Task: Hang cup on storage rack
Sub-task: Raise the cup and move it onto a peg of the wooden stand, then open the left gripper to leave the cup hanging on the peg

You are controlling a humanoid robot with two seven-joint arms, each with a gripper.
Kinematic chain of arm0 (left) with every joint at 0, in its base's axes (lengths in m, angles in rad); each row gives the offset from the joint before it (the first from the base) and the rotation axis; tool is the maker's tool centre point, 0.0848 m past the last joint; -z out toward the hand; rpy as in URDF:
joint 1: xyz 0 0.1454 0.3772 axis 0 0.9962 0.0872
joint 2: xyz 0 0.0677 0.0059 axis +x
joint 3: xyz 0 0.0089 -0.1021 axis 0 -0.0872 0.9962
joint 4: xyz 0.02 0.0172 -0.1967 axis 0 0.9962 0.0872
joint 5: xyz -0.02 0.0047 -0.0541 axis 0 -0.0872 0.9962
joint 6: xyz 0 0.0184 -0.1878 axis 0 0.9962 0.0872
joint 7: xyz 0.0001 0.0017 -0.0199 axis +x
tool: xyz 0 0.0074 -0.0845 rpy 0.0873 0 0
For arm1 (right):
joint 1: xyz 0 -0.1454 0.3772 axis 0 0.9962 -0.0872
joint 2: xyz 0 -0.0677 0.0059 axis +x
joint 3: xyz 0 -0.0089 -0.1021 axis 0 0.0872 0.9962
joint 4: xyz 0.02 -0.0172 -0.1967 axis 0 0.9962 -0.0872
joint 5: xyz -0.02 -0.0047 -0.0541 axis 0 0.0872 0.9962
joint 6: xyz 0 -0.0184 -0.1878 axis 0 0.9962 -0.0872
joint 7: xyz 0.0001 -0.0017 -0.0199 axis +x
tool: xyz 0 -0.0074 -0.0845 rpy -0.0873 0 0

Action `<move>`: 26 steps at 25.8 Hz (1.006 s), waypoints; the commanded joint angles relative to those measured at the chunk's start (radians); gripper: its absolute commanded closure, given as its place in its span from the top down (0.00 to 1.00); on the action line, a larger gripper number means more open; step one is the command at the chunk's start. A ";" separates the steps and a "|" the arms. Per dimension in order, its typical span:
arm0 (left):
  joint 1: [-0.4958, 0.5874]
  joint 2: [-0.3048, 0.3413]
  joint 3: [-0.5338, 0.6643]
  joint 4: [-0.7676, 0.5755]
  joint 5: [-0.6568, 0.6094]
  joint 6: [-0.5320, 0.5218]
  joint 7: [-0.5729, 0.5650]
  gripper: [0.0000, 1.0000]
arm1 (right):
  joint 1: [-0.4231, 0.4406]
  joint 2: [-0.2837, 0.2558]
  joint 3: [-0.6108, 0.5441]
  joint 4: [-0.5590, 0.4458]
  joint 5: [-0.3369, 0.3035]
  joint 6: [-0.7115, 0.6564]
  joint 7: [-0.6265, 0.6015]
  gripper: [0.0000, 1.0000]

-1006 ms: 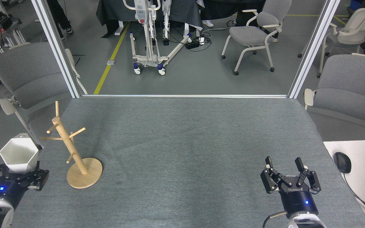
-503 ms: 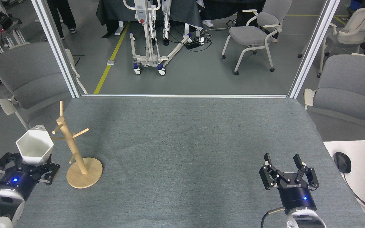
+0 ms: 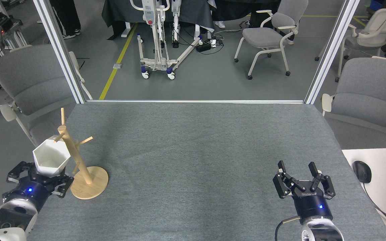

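The left tool [image 3: 42,175] pinches the cup [image 3: 51,157] from below, mouth up. The storage rack [image 3: 75,157] stands just right of it, pegs touching the rim. The right tool [image 3: 303,174], spread empty, is well apart.

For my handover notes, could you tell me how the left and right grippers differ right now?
The left gripper is shut on the cup beside the storage rack; the right gripper is open and empty. The left is at the table's left edge, the right near its right corner. Both show blue lights.
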 commanded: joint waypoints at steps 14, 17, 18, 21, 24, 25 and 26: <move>-0.005 -0.017 -0.003 0.037 0.009 0.012 0.009 0.98 | 0.000 -0.002 0.001 0.017 0.001 0.000 0.000 0.99; 0.000 -0.017 -0.003 0.054 0.012 0.010 0.016 0.98 | 0.000 -0.001 -0.001 0.021 0.001 0.003 -0.001 0.99; 0.007 -0.016 0.000 0.059 0.014 0.010 0.027 0.98 | -0.002 -0.002 -0.001 0.027 0.001 0.003 -0.001 0.99; 0.035 -0.016 0.011 0.057 0.015 0.010 0.082 0.98 | -0.003 -0.002 -0.003 0.038 0.001 0.003 -0.001 0.99; 0.062 -0.016 0.034 0.054 0.018 0.001 0.136 0.98 | -0.003 -0.002 -0.003 0.038 0.002 0.001 -0.001 0.99; 0.076 -0.016 0.035 0.054 0.023 0.001 0.148 0.98 | -0.003 -0.004 -0.003 0.038 0.002 0.001 -0.001 0.99; 0.090 -0.016 0.035 0.054 0.026 -0.001 0.159 0.98 | -0.003 -0.004 -0.003 0.038 0.002 0.001 -0.001 0.99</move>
